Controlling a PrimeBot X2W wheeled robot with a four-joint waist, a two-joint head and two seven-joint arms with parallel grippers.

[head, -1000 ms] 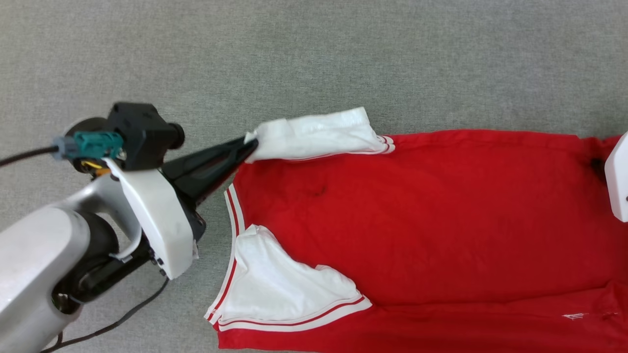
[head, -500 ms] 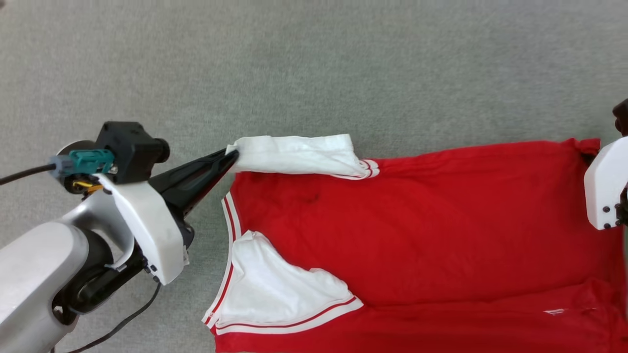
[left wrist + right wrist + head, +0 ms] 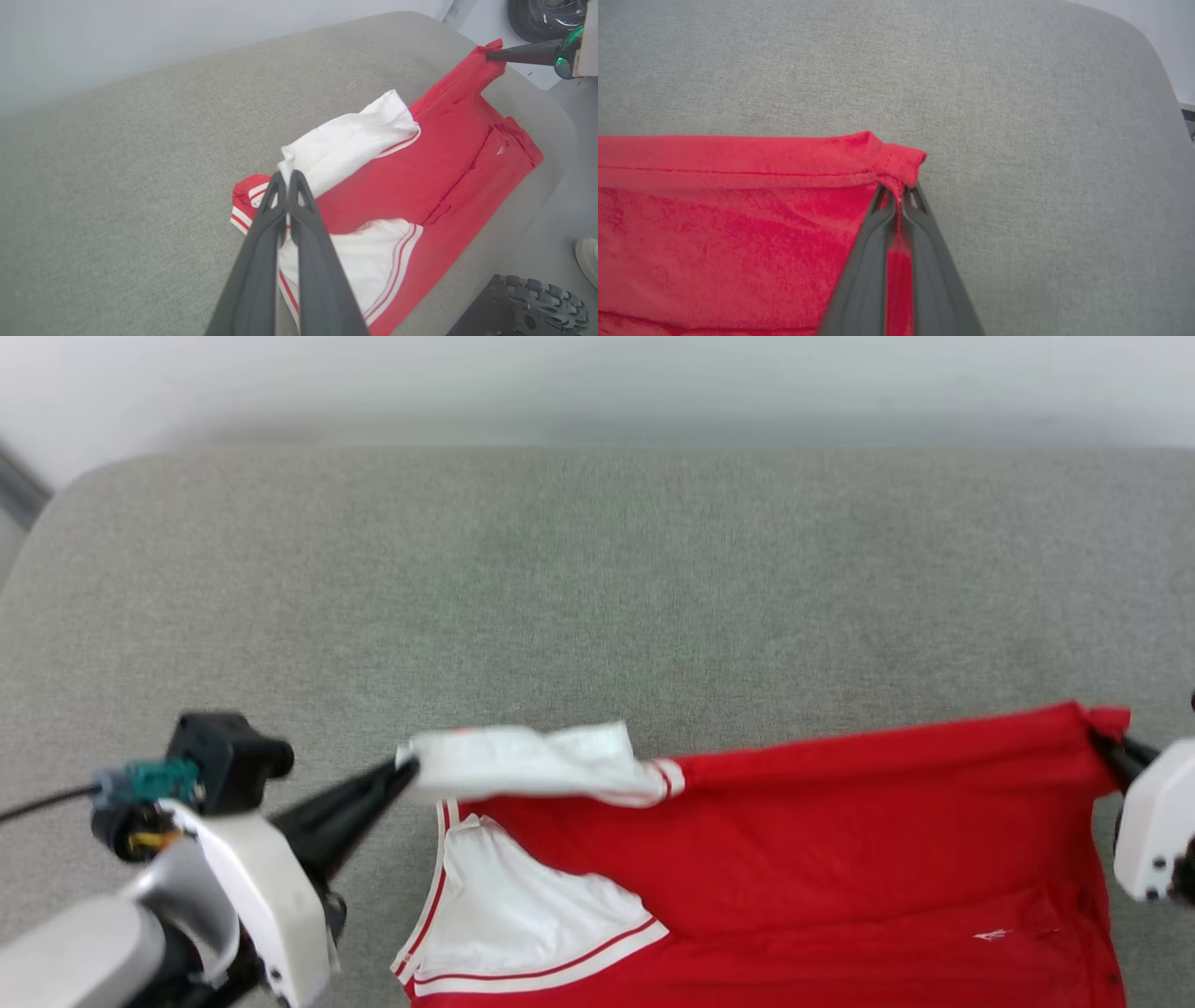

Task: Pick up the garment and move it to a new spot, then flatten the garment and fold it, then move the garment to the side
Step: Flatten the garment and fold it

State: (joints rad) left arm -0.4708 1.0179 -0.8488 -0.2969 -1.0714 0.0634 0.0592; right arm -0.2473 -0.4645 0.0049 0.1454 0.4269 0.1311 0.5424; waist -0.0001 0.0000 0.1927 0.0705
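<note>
The garment (image 3: 822, 840), a red shirt with white sleeves and striped trim, lies spread on a grey cushion, its far edge lifted. My left gripper (image 3: 403, 773) is shut on the tip of the far white sleeve (image 3: 532, 763), seen up close as the pinched sleeve (image 3: 345, 140) with the gripper (image 3: 285, 177). My right gripper (image 3: 1106, 751) is shut on the garment's far red corner (image 3: 896, 161), its tips (image 3: 899, 196) pinching the hem. The near sleeve (image 3: 523, 915) lies flat. The lettering is hidden.
The grey cushion (image 3: 597, 597) stretches far behind the shirt, with a rounded left corner (image 3: 84, 485) and a pale wall beyond. In the left wrist view, a black wheeled base (image 3: 528, 308) and a shoe (image 3: 588, 256) stand on the floor beside the cushion.
The head camera has tilted up, bringing the cushion's far edge into view. Both grippers have lifted the shirt's far edge and sleeve toward me, folding it over the body.
</note>
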